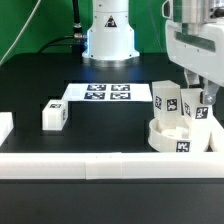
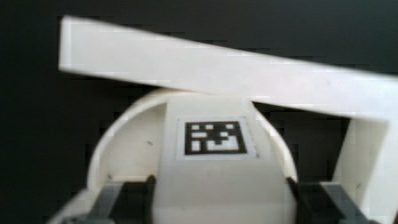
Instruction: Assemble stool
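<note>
The round white stool seat (image 1: 172,138) lies at the exterior view's right, close to the front rail. One tagged white leg (image 1: 165,100) stands upright on it. My gripper (image 1: 199,98) is over the seat and shut on a second upright leg (image 1: 198,110) beside the first. In the wrist view this leg (image 2: 217,140) fills the space between my fingers (image 2: 128,200), with my gripper (image 2: 226,208) closed on its sides and the seat's curved edge (image 2: 121,135) beneath. A third leg (image 1: 54,115) lies loose on the black table at the left.
The marker board (image 1: 108,92) lies flat in the middle, in front of the robot base (image 1: 108,35). A long white border rail (image 1: 90,166) runs along the front, also seen in the wrist view (image 2: 214,62). A white block (image 1: 5,128) sits at the far left edge.
</note>
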Tool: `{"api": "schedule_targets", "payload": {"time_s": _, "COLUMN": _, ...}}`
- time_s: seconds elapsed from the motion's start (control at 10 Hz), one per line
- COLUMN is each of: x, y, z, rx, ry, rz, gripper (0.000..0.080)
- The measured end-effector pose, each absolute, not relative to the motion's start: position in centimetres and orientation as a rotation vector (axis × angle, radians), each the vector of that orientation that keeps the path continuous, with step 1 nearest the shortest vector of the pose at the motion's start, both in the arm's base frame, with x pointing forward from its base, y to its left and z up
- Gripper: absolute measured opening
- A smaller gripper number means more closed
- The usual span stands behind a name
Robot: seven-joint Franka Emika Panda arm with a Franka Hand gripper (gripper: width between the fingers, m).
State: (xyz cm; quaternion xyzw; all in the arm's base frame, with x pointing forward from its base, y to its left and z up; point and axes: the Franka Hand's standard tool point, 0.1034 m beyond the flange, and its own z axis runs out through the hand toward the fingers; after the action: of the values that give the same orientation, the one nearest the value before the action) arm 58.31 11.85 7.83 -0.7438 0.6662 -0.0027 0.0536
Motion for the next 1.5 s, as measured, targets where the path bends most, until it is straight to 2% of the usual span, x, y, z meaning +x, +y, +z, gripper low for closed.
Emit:
{"api": "schedule_targets", "payload": {"time_s": 0.4, "x": 58.1, "y": 12.2, "z": 7.8, "rx": -1.631, "ry": 2.483, "rz": 0.032, "gripper": 0.0337}}
{"api": "schedule_targets", "payload": {"time_s": 1.1, "x": 58.2, "y": 12.0, "z": 7.9, "rx": -1.461, "ry": 2.546, "rz": 0.091, "gripper": 0.0346}}
{"api": "schedule_targets", "payload": {"time_s": 1.2, "x": 58.5, "y": 11.9, "z": 8.5, "rx": -1.479, "ry": 2.522, "rz": 0.088, "gripper": 0.0538}}
{"api": "schedule_targets", "payload": {"time_s": 1.3, "x": 58.6, "y": 11.9, "z": 9.4, "rx": -1.507, "ry": 2.486, "rz": 0.085, "gripper": 0.0538}}
{"api": "schedule_targets", "payload": {"time_s": 1.4, "x": 58.8, "y": 12.0, "z": 10.4, "rx": -1.529, "ry": 2.448, "rz": 0.080, "gripper": 0.0624}}
{"api": "schedule_targets", "payload": {"time_s": 1.5, "x": 59.1, "y": 12.1, "z": 11.2, "rx": -1.510, "ry": 2.433, "rz": 0.072, "gripper": 0.0645}}
